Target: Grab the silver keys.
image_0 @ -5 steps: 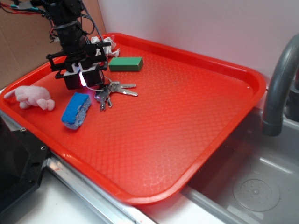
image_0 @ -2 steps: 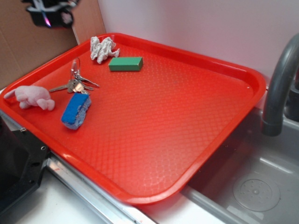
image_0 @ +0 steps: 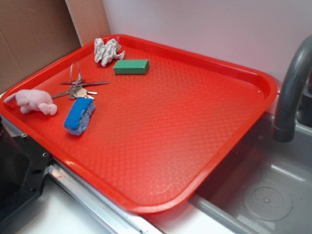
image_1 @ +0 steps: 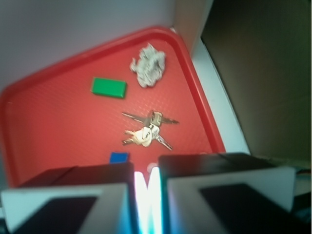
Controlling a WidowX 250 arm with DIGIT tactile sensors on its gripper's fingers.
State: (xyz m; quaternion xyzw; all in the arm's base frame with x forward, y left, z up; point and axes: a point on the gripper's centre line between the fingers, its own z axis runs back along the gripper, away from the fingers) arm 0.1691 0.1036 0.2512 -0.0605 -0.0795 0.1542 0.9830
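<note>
Wrist view looks down from high above the red tray point(image_1: 44, 126), with the gripper point(image_1: 147, 195) filling the bottom edge; its two fingers point(image_1: 73, 195) are pressed almost together, only a thin bright slit between them, and nothing is pinched there. Well below the gripper, the silver keys point(image_1: 146, 130) lie fanned out on the tray floor. A green block point(image_1: 108, 87) and a crumpled white cloth point(image_1: 148, 71) sit farther toward the tray's far rim, and a corner of a blue sponge point(image_1: 119, 157) peeks out just above the fingers.

From the exterior view no arm is visible. The silver keys point(image_0: 78, 87) rest near the tray's point(image_0: 195, 126) left side, their wire ring standing up, just beyond the blue sponge point(image_0: 80, 115) and near a pink plush toy point(image_0: 33, 101). The green block point(image_0: 131, 67) and white cloth point(image_0: 107, 50) lie near the back rim. A grey faucet point(image_0: 291, 92) stands over the sink point(image_0: 263, 195) on the right.
</note>
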